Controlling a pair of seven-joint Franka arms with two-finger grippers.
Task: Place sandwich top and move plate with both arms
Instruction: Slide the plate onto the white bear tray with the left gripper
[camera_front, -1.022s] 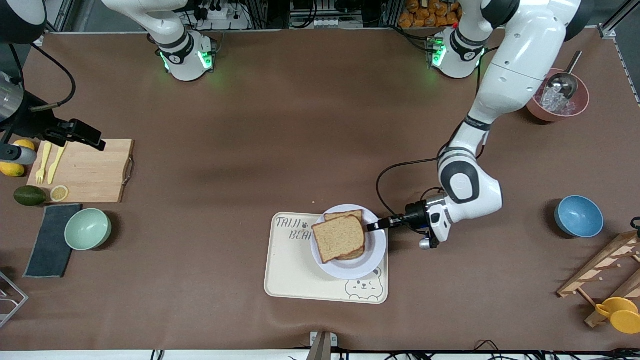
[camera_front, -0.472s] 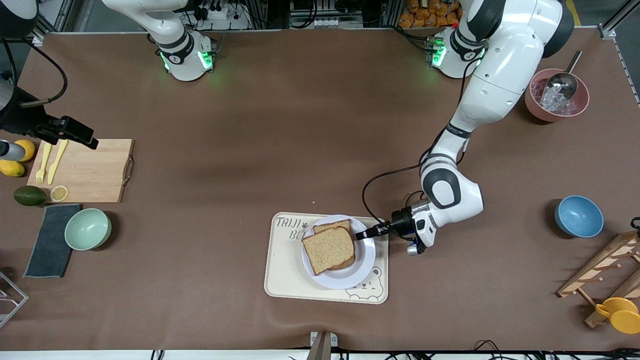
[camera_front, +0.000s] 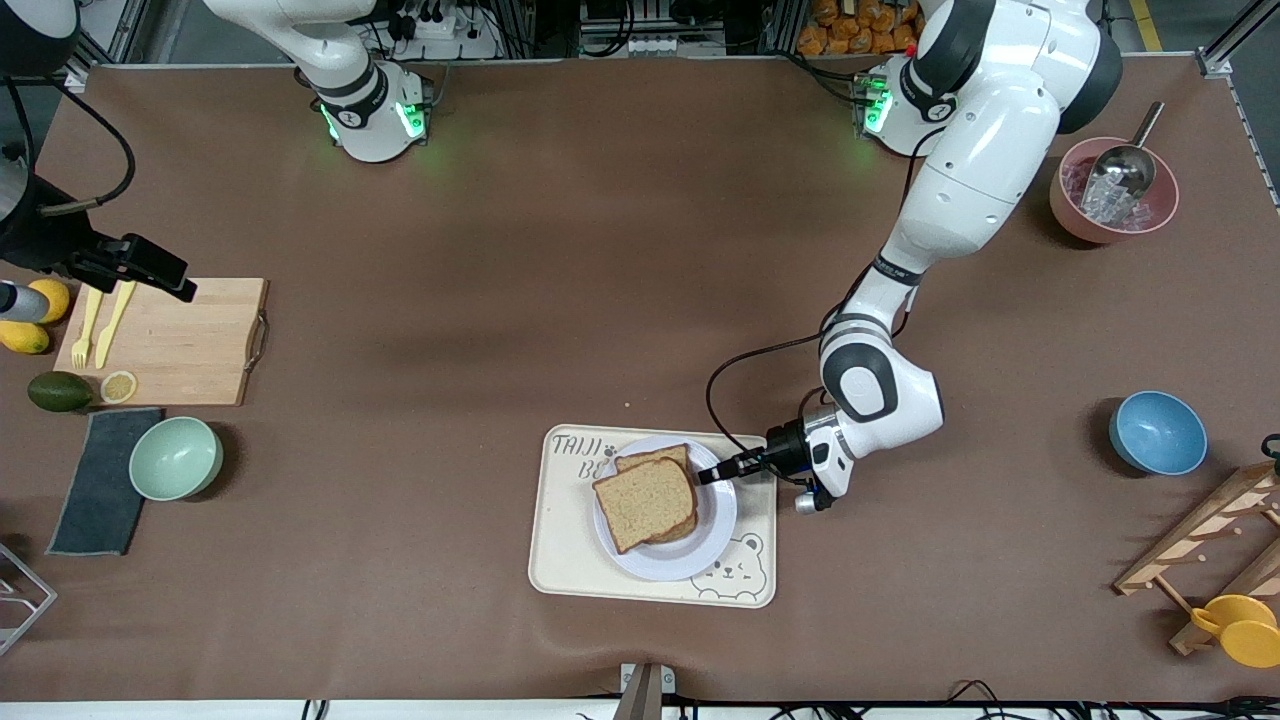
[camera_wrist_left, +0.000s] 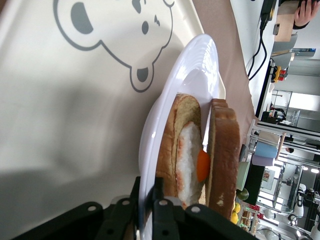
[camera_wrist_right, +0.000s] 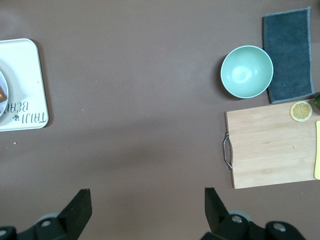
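Observation:
The plate (camera_front: 700, 545) sits on the cream bear-print tray (camera_front: 570, 560) and carries a sandwich. The sandwich top (camera_front: 643, 502), a plain brown slice, lies over a lower slice with fried egg (camera_wrist_left: 186, 150). My left gripper (camera_front: 706, 475) is shut on the plate's rim at the side toward the left arm's end. In the left wrist view the plate's (camera_wrist_left: 200, 65) rim runs between the left gripper's (camera_wrist_left: 147, 189) fingers, with the sandwich top (camera_wrist_left: 223, 150) just past them. My right gripper (camera_front: 150, 268) hangs open and holding nothing over the table by the cutting board, and waits; the right gripper (camera_wrist_right: 147, 202) shows wide apart.
At the right arm's end are a wooden cutting board (camera_front: 170, 340) with yellow cutlery, a green bowl (camera_front: 176, 457), a grey cloth (camera_front: 100, 480), an avocado and lemons. At the left arm's end stand a blue bowl (camera_front: 1157, 432), a pink ice bowl (camera_front: 1113, 205) and a wooden rack (camera_front: 1220, 540).
The left gripper has carried the plate with the sandwich down to the tray and toward the right arm's end. The right gripper has shifted only slightly.

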